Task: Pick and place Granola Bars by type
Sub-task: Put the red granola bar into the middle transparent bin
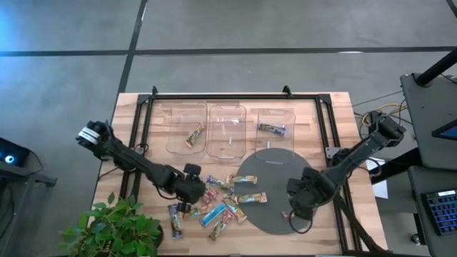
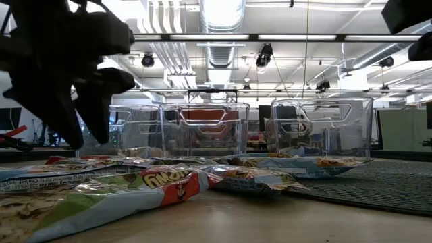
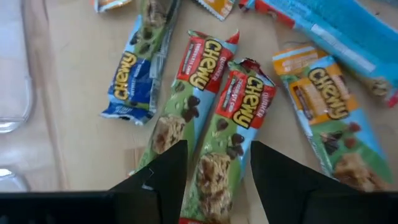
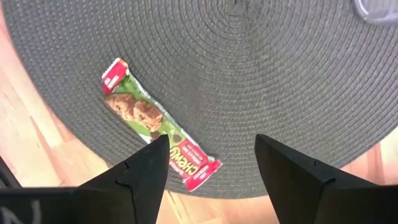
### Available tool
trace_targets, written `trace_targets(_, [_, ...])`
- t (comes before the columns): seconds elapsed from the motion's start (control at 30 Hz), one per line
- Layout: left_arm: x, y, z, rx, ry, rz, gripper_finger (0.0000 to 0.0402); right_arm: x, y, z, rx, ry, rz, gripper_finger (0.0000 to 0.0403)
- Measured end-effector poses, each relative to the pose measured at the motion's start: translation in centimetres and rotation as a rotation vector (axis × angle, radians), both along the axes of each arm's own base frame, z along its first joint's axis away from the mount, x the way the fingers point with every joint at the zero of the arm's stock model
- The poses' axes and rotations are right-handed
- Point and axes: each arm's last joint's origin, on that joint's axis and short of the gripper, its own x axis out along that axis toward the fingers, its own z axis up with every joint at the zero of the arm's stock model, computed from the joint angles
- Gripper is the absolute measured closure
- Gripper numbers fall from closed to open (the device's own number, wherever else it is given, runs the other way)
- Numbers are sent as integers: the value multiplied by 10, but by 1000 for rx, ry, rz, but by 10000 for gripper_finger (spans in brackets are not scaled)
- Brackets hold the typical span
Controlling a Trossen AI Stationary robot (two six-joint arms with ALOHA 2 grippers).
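Note:
Several granola bars [image 1: 218,203] in blue, orange and green-red wrappers lie scattered flat on the wooden table, near its front edge. My left gripper [image 1: 191,191] hovers open over this pile. In the left wrist view its fingers [image 3: 217,149] stand on either side of a green-red bar [image 3: 230,118], which lies beside a second one [image 3: 189,93]. In the low view the left gripper [image 2: 81,101] hangs above the wrappers without touching them. My right gripper [image 1: 296,210] is open above the dark round mat [image 1: 275,168]. One green-red bar [image 4: 155,124] lies on the mat near its edge.
Three clear plastic bins [image 1: 227,128] stand in a row at the far side. The left bin holds one bar [image 1: 194,134] and the right bin holds another [image 1: 272,129]. A potted plant [image 1: 114,228] sits at the near left corner. A black frame [image 1: 143,143] runs along the table edges.

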Motion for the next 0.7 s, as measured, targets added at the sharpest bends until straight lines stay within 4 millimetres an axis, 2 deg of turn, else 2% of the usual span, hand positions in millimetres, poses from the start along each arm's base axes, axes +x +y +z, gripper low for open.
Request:
trace_targets(0.27, [7, -4, -18, 46, 64, -45, 243, -2, 2, 0, 1, 1, -46, 177])
trace_targets(0.43, [8, -6, -26, 17, 110, -58, 243, -2, 2, 0, -7, -5, -41, 177])
trace_targets(0.7, [7, -6, -27, -32, 128, -2, 243, -2, 1, -1, -22, -7, -39, 177])
